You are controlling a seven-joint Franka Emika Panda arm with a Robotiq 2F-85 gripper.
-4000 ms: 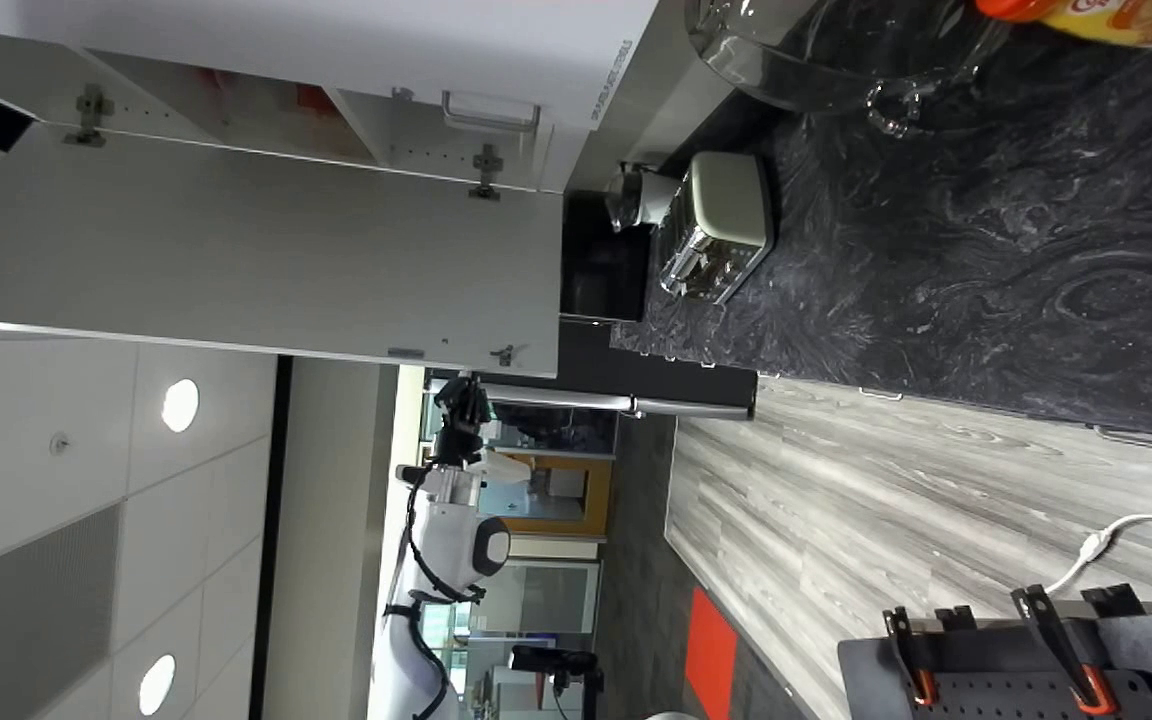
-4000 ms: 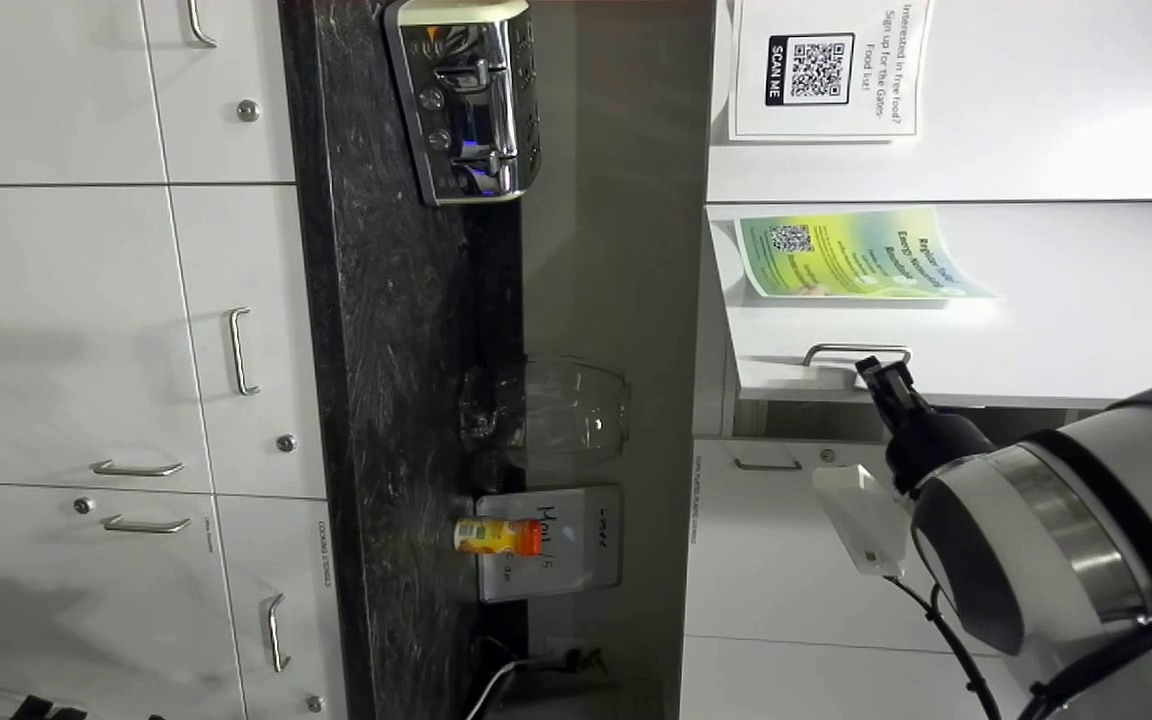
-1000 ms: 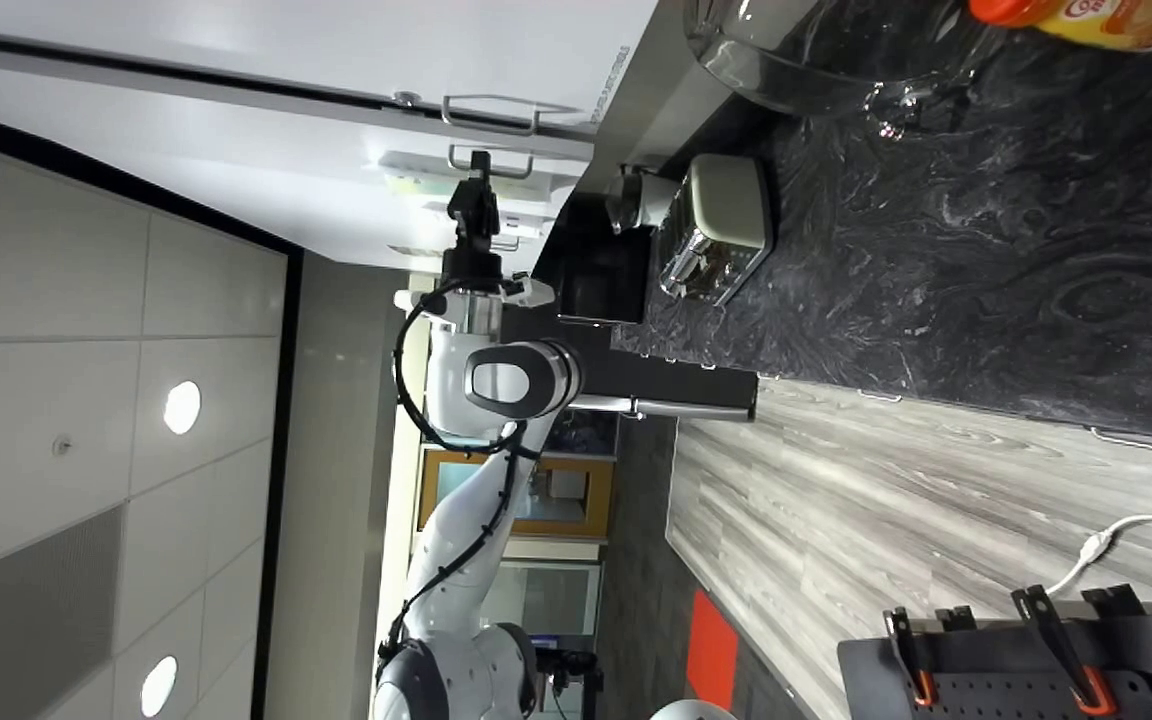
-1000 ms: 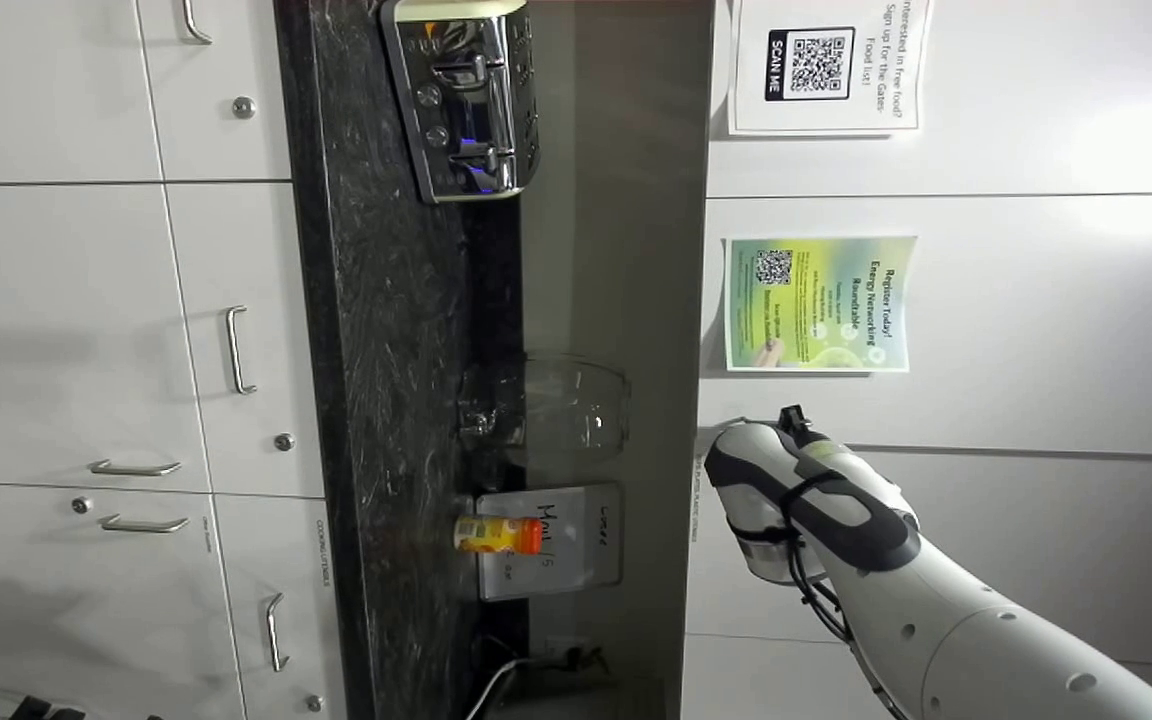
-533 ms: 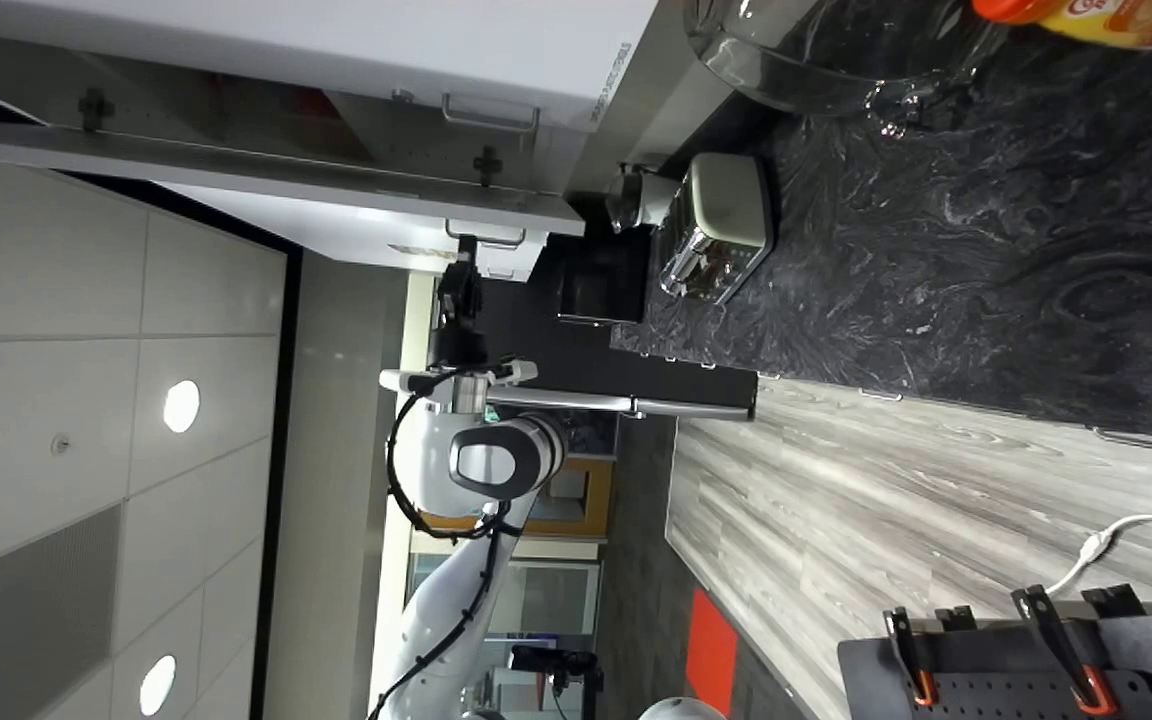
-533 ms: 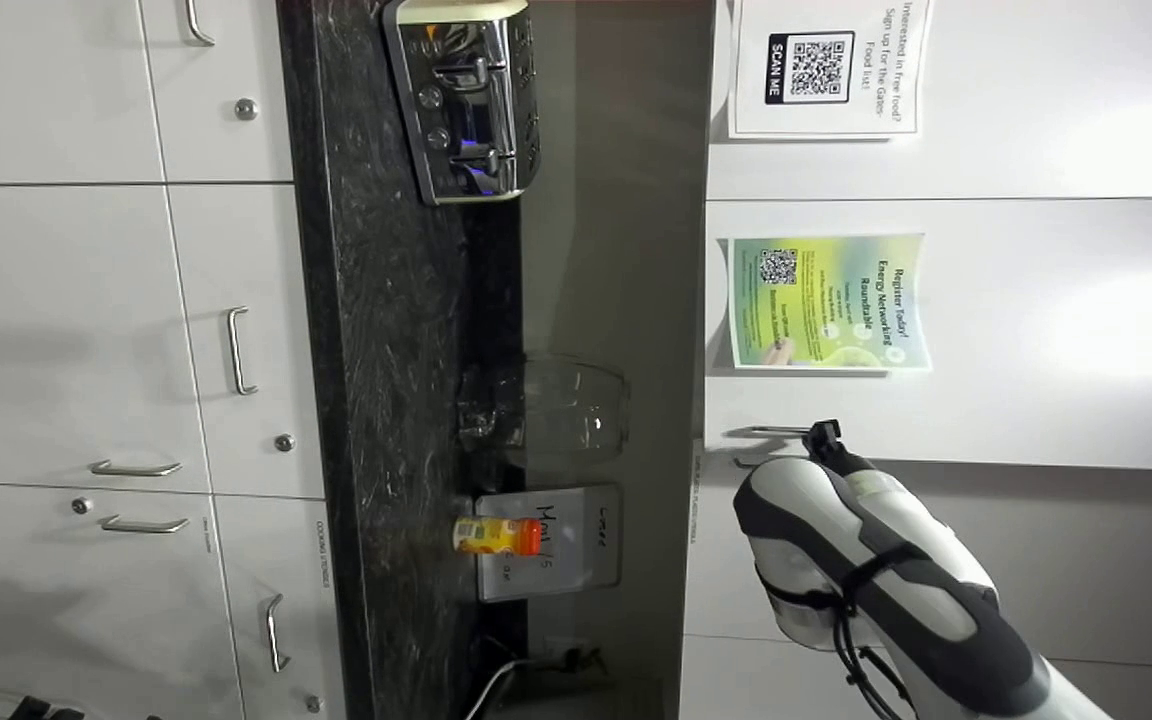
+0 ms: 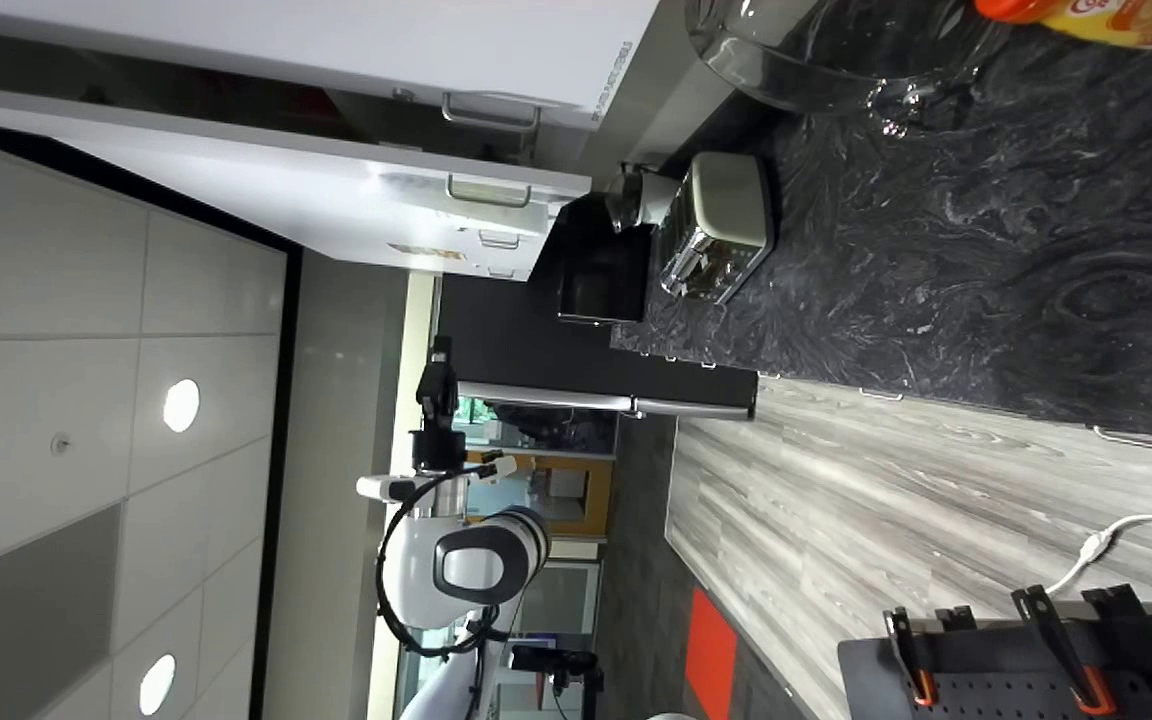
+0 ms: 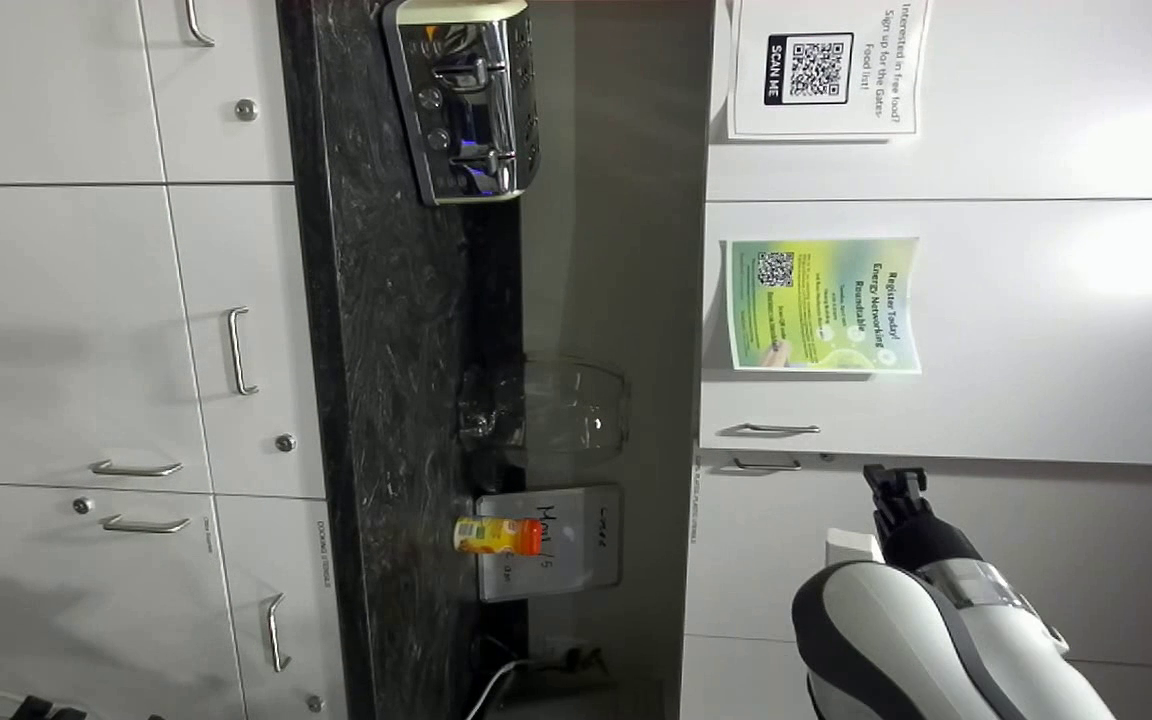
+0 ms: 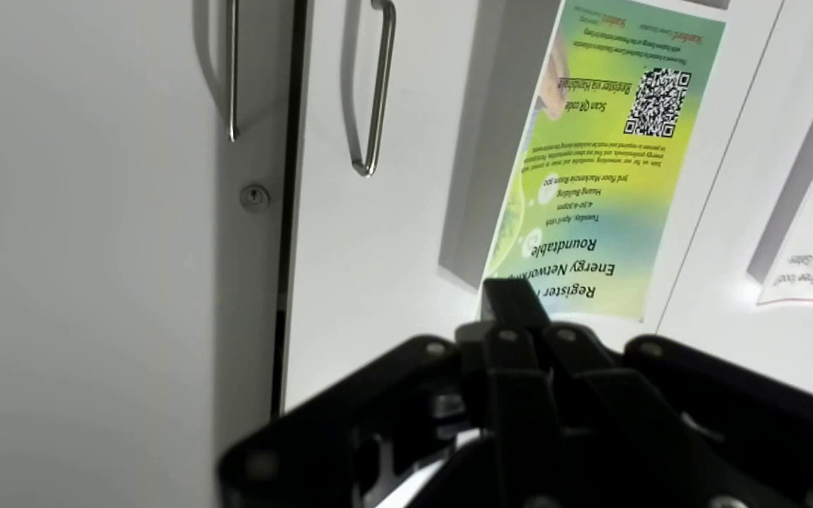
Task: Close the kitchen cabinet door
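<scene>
The kitchen cabinet door is a pale grey-white panel (image 7: pixel 266 165) standing ajar. A dark gap separates its free edge from the neighbouring cabinet. Its outer face (image 8: pixel 1056 370) carries a metal handle (image 8: pixel 781 429) and a yellow-green flyer (image 8: pixel 826 305). The door also shows in the wrist view (image 9: pixel 385 254), with the handle (image 9: pixel 380 92) and the dark gap along its edge. My gripper (image 7: pixel 441 345) is off the door, in front of it and apart from the handle. In the wrist view its fingertips (image 9: pixel 516 303) are together with nothing seen between them. The hinges are hidden.
The neighbouring closed cabinet door (image 9: pixel 131 247) has its own handle and a round lock (image 9: pixel 255 197). Below, the black countertop (image 7: pixel 936 280) bears a toaster (image 7: pixel 731 210), a glass jar (image 8: pixel 576 405) and an orange-lidded bottle (image 8: pixel 496 536). A rack with clamps (image 7: pixel 1016 660) stands in front.
The door was wide open 4 s ago, almost shut 1 s ago and wider open 0.5 s ago; it now stands between those last two. My gripper has moved back from the handle.
</scene>
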